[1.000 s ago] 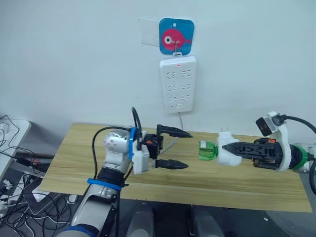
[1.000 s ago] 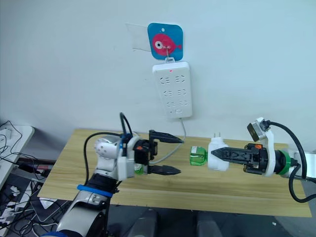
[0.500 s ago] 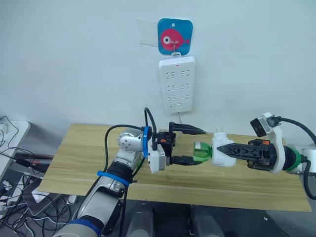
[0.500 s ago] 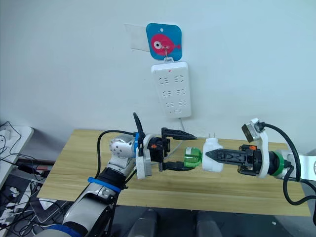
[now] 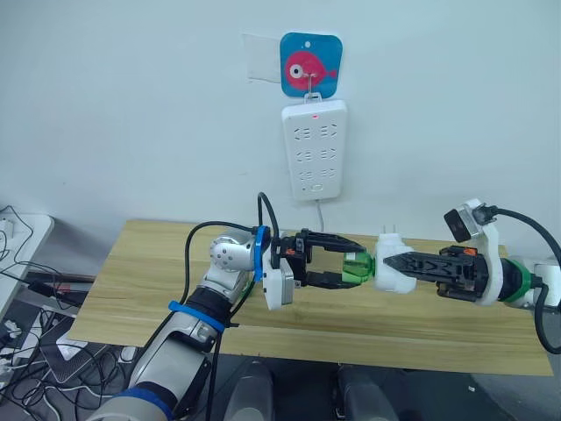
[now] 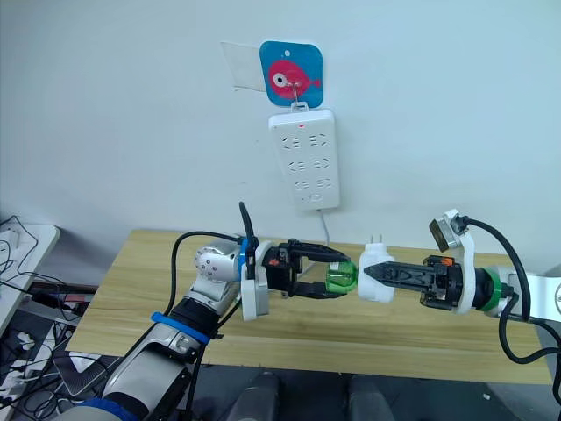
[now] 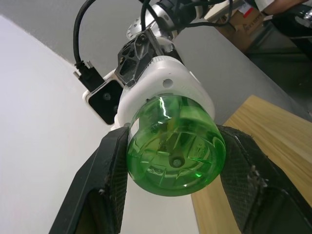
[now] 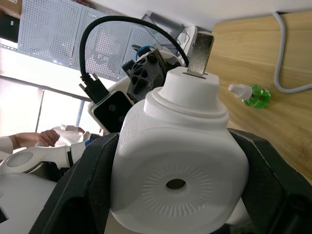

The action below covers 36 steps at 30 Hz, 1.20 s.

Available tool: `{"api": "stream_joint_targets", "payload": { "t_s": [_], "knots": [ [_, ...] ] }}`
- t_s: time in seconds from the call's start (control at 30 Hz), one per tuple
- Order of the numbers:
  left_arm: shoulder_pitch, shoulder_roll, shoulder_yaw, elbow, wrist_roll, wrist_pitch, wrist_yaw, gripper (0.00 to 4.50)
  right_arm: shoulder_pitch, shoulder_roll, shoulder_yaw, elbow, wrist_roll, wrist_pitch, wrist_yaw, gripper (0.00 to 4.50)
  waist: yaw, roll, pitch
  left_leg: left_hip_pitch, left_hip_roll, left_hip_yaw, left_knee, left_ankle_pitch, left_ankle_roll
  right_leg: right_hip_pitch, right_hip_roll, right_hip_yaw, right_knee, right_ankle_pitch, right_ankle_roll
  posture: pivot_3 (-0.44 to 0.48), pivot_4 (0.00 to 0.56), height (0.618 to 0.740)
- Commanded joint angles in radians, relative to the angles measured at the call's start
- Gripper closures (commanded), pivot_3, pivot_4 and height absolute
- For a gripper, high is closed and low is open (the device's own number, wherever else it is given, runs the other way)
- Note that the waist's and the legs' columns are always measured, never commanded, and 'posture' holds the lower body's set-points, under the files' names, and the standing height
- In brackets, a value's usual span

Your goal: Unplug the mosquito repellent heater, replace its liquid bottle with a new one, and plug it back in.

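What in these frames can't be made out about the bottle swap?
- Joint between green bottle and heater: the left wrist view faces the bottle's base, so whether it is screwed in or loose is hidden.
- Liquid level in the bottle: not readable in the eye views.
- Spare bottle on the table: too small to tell whether it is full.
- Left pincer contact: its fingers flank the bottle, but the squeeze is unclear.

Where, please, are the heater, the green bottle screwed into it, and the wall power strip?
heater [image 5: 392, 267], left eye view, white body.
green bottle [image 7: 171, 152], left wrist view, its base.
power strip [image 6: 302, 158], right eye view, socket face.
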State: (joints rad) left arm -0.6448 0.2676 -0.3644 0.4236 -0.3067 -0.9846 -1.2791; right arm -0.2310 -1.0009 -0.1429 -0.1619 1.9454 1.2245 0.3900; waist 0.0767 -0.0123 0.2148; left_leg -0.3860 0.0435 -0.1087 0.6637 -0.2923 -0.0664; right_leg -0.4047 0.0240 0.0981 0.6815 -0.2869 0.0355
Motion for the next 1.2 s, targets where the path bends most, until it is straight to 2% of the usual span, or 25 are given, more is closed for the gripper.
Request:
{"api": "stream_joint_targets", "payload": {
  "t_s": [0.03,0.1,0.13,0.2,0.27,0.4,0.57,0.7,0.77,0.93,1.2],
  "knots": [
    [0.004,0.041,-0.028,-0.212,-0.212,0.565,0.064,2.20,-0.014,-0.021,-0.021,-0.036,0.027,0.000,-0.003,1.41,-0.002,0.000,0.000,0.000,0.000,0.000,0.000,0.000,0.000,0.000,0.000,0.000,0.000,0.000,0.000,0.122,0.185,0.740],
    [-0.012,0.093,-0.030,-0.340,-0.336,0.952,0.128,2.20,-0.008,-0.036,-0.022,-0.038,0.027,-0.001,-0.010,1.41,-0.010,0.000,0.000,0.000,0.000,-0.001,0.000,0.000,0.000,0.000,0.000,-0.001,0.001,0.000,0.000,0.126,0.188,0.740],
    [-0.034,0.120,-0.018,-0.389,-0.445,1.182,0.180,2.20,-0.007,-0.045,-0.024,-0.041,0.027,0.000,-0.008,1.41,-0.011,0.000,0.000,-0.001,0.000,-0.003,0.000,0.000,0.000,0.000,0.000,-0.002,0.001,0.000,0.000,0.129,0.187,0.740],
    [-0.074,0.149,0.023,-0.415,-0.630,1.532,0.253,2.20,-0.017,-0.048,-0.025,-0.035,0.027,0.000,-0.004,1.41,-0.015,0.000,0.000,-0.001,0.001,-0.004,0.000,0.000,0.000,0.000,0.000,-0.003,0.001,0.000,0.000,0.133,0.184,0.740],
    [-0.102,0.156,0.063,-0.409,-0.743,1.746,0.305,2.20,-0.031,-0.051,-0.020,-0.028,0.027,0.000,-0.002,1.41,-0.025,0.000,0.000,-0.002,0.001,-0.005,0.000,0.000,0.000,0.000,0.000,-0.004,0.001,0.000,0.000,0.133,0.188,0.740],
    [-0.149,0.133,0.144,-0.295,-0.968,2.158,0.435,2.20,-0.054,-0.060,-0.003,-0.035,0.027,0.004,0.002,1.41,-0.045,0.000,0.000,-0.002,0.001,-0.005,0.000,0.000,0.000,0.000,0.000,-0.004,0.001,0.000,0.000,0.136,0.185,0.740],
    [-0.148,0.105,0.210,-0.260,-1.023,2.351,0.475,2.20,-0.057,-0.070,0.008,-0.040,0.027,0.007,0.003,1.41,-0.054,0.000,0.000,-0.002,0.000,-0.004,0.000,0.001,-0.001,0.000,0.000,-0.004,0.000,-0.001,0.000,0.131,0.186,0.740],
    [-0.144,0.073,0.249,-0.274,-0.997,2.385,0.500,2.20,-0.054,-0.067,0.004,-0.036,0.027,0.006,0.006,1.41,-0.053,0.000,0.000,-0.001,0.000,-0.004,0.000,0.003,-0.005,-0.001,0.000,-0.004,0.000,-0.001,0.000,0.129,0.186,0.740],
    [-0.141,0.057,0.266,-0.273,-0.981,2.391,0.512,1.47,-0.049,-0.066,0.002,-0.039,0.027,0.005,0.006,1.41,-0.053,0.000,0.000,-0.001,0.000,-0.003,0.000,0.003,-0.005,0.000,0.000,-0.003,0.000,0.000,0.000,0.128,0.184,0.740],
    [-0.145,0.030,0.298,-0.268,-0.956,2.402,0.522,0.03,-0.048,-0.057,0.003,-0.036,0.027,-0.003,-0.004,1.41,-0.052,0.000,0.000,-0.002,0.000,-0.003,0.000,0.003,-0.005,0.000,0.000,-0.003,0.000,0.000,0.000,0.131,0.179,0.740],
    [-0.138,0.055,0.323,-0.271,-0.916,2.429,0.489,0.01,-0.027,-0.061,-0.020,-0.026,0.027,0.007,0.016,1.41,-0.052,0.000,0.000,-0.002,0.000,-0.003,0.000,0.003,-0.005,-0.001,0.000,-0.002,0.000,0.000,0.000,0.132,0.176,0.740]
  ]
}}
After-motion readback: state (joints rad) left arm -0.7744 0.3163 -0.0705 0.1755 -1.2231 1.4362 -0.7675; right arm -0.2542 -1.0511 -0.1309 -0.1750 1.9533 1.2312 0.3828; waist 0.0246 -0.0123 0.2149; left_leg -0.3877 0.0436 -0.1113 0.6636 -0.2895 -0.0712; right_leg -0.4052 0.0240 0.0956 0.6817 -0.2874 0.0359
